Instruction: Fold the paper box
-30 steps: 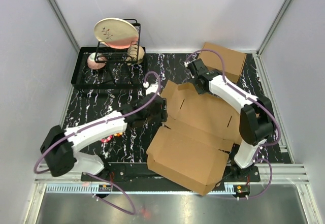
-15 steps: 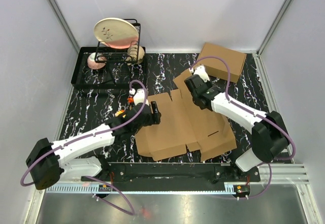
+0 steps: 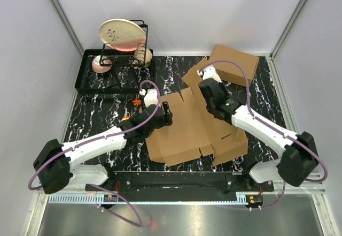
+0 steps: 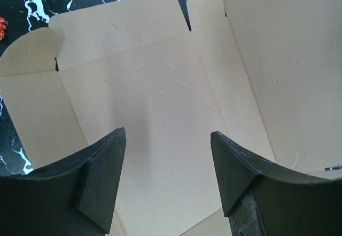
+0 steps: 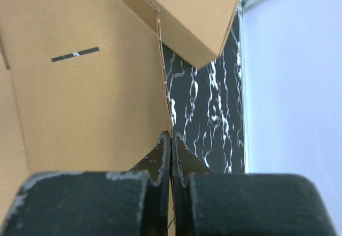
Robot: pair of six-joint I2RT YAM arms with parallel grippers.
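A black, white-veined marble table sits inside pale walls. At its centre, toward the lower edge of the overhead view, lies the paper box. It is a plain brown die-cut sheet, mostly flat, with rounded flaps, creases and thin slots. Its far flap tilts up toward the upper middle.

The right gripper has its jaws pressed together on the sheet's right edge. The left gripper is over the left panel with its fingers apart and nothing between them.

A made-up cardboard box stands just beyond the raised flap, at upper right. At upper left a black tray holds a wire rack with a cream plate upright in it. A pink dish sits beside the rack.
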